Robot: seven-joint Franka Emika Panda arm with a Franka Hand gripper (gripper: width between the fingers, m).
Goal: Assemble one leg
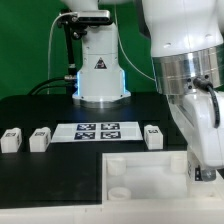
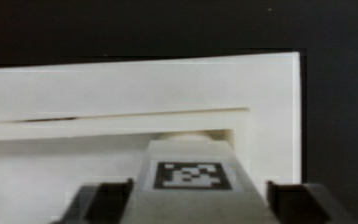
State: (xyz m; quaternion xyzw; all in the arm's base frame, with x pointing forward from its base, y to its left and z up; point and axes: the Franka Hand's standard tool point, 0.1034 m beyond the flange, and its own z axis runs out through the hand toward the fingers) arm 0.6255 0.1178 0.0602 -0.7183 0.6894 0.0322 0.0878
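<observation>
In the wrist view a white leg [image 2: 195,172] with a black-and-white marker tag on its face sits between my two dark fingers [image 2: 101,204]. My gripper [image 2: 201,206] is opening around it, just over the large white panel [image 2: 140,85]. In the exterior view my gripper [image 1: 205,168] hangs low at the right, over the right end of the panel [image 1: 140,172]; that leg is hidden there. Three more legs lie on the black table: two at the exterior view's left [image 1: 10,138] [image 1: 39,138] and one right of the middle [image 1: 153,136].
The marker board [image 1: 98,131] lies flat between the loose legs. The robot base [image 1: 100,75] stands behind it. The panel has a round corner socket [image 1: 120,192] near the front. The black table edge runs along the left.
</observation>
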